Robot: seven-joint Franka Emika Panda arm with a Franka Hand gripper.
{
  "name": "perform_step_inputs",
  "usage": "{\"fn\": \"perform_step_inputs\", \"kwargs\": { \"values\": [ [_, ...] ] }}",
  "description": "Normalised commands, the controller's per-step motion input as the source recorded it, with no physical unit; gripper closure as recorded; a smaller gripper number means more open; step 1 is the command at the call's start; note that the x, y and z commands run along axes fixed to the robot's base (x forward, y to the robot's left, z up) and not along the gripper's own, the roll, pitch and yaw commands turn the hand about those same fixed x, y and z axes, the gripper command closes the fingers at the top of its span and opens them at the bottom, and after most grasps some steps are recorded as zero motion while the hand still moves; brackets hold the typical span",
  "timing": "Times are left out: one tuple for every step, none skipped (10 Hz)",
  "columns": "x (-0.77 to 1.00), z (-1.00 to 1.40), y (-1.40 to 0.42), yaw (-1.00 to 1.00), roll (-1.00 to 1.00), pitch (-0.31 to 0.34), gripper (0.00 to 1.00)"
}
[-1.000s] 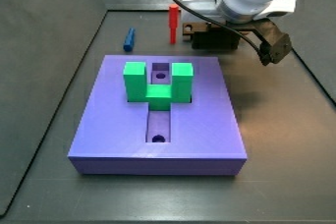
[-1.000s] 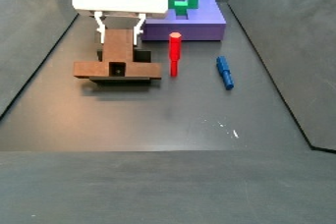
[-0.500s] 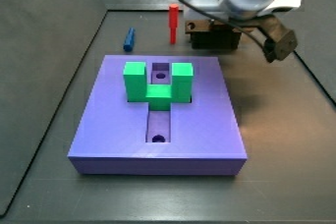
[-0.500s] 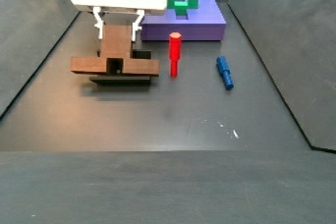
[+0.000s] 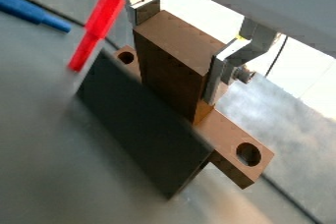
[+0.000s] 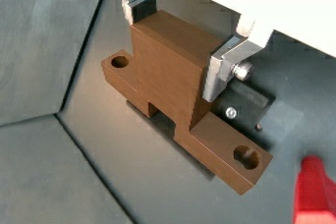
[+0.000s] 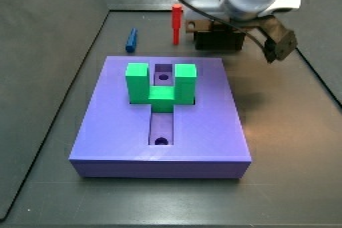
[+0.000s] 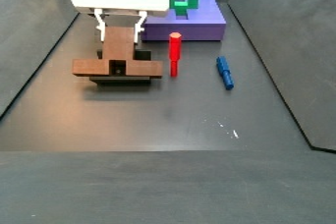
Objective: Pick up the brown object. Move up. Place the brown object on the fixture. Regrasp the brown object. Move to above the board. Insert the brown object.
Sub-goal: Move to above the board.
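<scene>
Take a look at the brown object (image 5: 184, 81) and you'll see a chunky brown bar with a long base and a round hole near each end, plus a taller block rising from its middle. Your pincer (image 6: 184, 33) is clamped on that upright block, with the silver fingers (image 6: 231, 63) pressed flat against its two sides in both wrist views. In a side view the brown object (image 8: 118, 59) is held just above the fixture (image 8: 122, 79), a small dark holder on the bench (image 8: 171, 149), and the long base sticks out past the holder on both sides. The pincer (image 8: 120, 27) hangs right above it there. In a wrist view the fixture (image 5: 144, 135) shows as a dark flat wall right against the brown bar. The red peg (image 8: 174, 53) stands upright just beside the fixture, and the blue peg (image 8: 225, 72) lies flat a bit further out. The board (image 7: 162, 117) is well apart from the pincer, with the green U-shaped block (image 7: 162, 82) sitting over its lengthwise slot (image 7: 160, 130), which looks open below the block.
</scene>
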Motion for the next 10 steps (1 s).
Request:
{"fn": "perform_step_inputs", "kwargs": {
  "values": [
    [0.02, 1.4, -0.03, 0.0, -0.07, -0.052, 1.0],
    [-0.02, 1.4, -0.02, 0.0, -0.14, -0.071, 1.0],
    [-0.02, 1.4, 0.0, -0.02, -0.11, -0.068, 1.0],
    [-0.01, 1.4, -0.02, -0.04, -0.07, -0.025, 1.0],
    [-0.02, 1.4, -0.02, -0.05, -0.04, 0.0, 1.0],
    [-0.03, 1.4, -0.02, -0.04, -0.02, 0.015, 1.0],
    [0.0, 0.63, -0.01, -0.03, -0.01, 0.042, 1.0],
    [0.02, 0.3, -0.02, -0.02, 0.0, 0.065, 1.0],
    [-1.02, 0.28, -1.4, -0.09, -1.0, 0.161, 1.0],
    [-1.05, 0.3, -1.4, -0.08, -1.0, 0.152, 1.0]
  ]
}}
